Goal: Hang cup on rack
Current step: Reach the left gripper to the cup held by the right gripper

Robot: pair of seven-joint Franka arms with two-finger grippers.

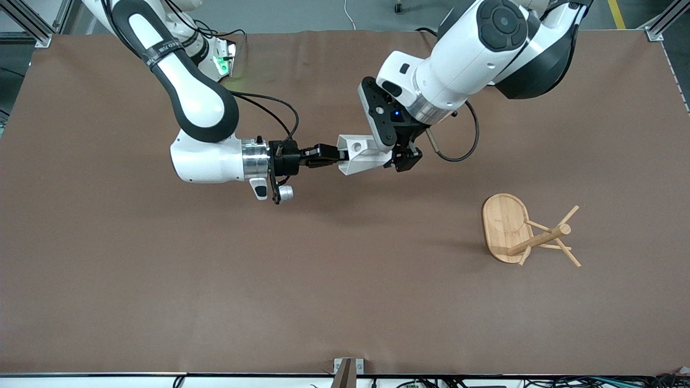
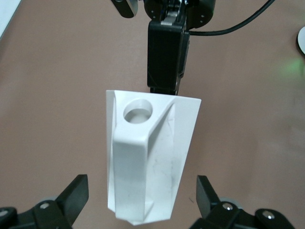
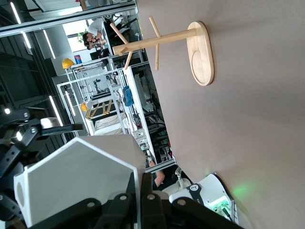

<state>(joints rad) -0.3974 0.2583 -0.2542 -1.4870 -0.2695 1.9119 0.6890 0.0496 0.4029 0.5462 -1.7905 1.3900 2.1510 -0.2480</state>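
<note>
- The white faceted cup (image 1: 360, 154) is being held up in the air over the middle of the brown table (image 1: 161, 296), somewhat toward the edge where the robot bases stand, lying on its side with the handle part and its round hole (image 2: 138, 109) turned upward.
- The right gripper (image 1: 340, 156) is reaching in level from the right arm's end of the table, and its fingers are pinching the rim at the cup's open end; in the right wrist view the two fingers (image 3: 143, 200) are sitting pressed together with the cup's wall between them.
- The left gripper (image 1: 392, 157) is hanging over the cup's closed end, coming down from the left arm's base at the base-side edge.
- In the left wrist view the left gripper's fingertips (image 2: 76, 191) are standing spread wide on either side of the cup (image 2: 150, 162), and they are not touching it.
- The bamboo mug rack (image 1: 525, 231) is standing upright on the table toward the left arm's end, nearer to the front camera than the cup and well apart from it.
- The rack's oval base (image 3: 200, 47) is lying flat on the table surface, with the central post and its thin angled pegs (image 3: 155, 43) rising from it, all bare.
</note>
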